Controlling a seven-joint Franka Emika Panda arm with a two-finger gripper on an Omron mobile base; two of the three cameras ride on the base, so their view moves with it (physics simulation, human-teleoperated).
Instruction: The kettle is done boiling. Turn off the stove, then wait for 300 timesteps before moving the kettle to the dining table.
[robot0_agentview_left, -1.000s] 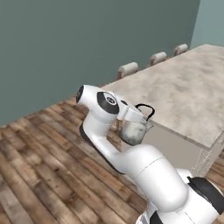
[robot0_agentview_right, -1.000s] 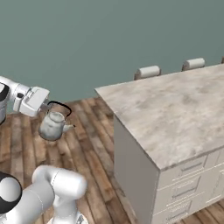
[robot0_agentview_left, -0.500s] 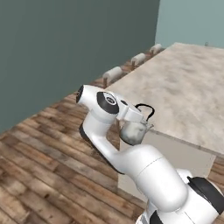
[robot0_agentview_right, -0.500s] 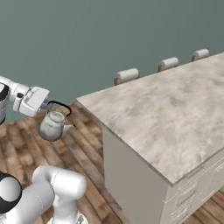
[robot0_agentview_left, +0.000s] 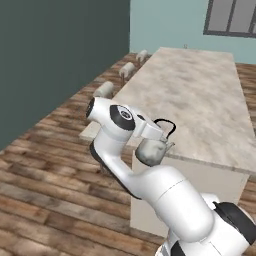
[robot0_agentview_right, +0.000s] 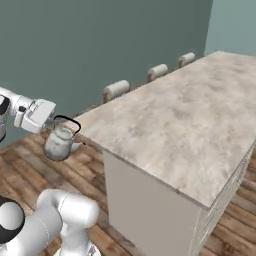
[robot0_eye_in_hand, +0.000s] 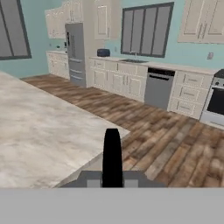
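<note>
The kettle (robot0_agentview_left: 153, 150) is carried in the air by its thin black arched handle, on which the jaws of the gripper (robot0_agentview_left: 161, 134) are closed tight; its silver-grey body hangs below the hand. In the left base view it is seen just before the near corner of the dining table (robot0_agentview_left: 200, 105), level with the edge of the bench top, and in the right base view the kettle (robot0_agentview_right: 59, 142) hangs beside that corner, clear of the dining table (robot0_agentview_right: 180, 125) and above the wooden floor (robot0_agentview_right: 30, 170). Compared with the earlier frames, the hold on the handle and the pose of the arm are unchanged, but the whole scene has shifted with the base: the bench is now seen lengthwise, running away from the camera, where before it lay across the upper right of the picture. The stools (robot0_agentview_left: 105, 90) along its far side now stand in a receding row, and a window (robot0_agentview_left: 232, 17) has come into the left base view. In the hand view the black handle (robot0_eye_in_hand: 112, 157) rises between the jaws, with the marbled bench top (robot0_eye_in_hand: 39, 140) at left and the stove (robot0_eye_in_hand: 215, 103) at the far right edge among pale cabinets (robot0_eye_in_hand: 127, 78).
</note>
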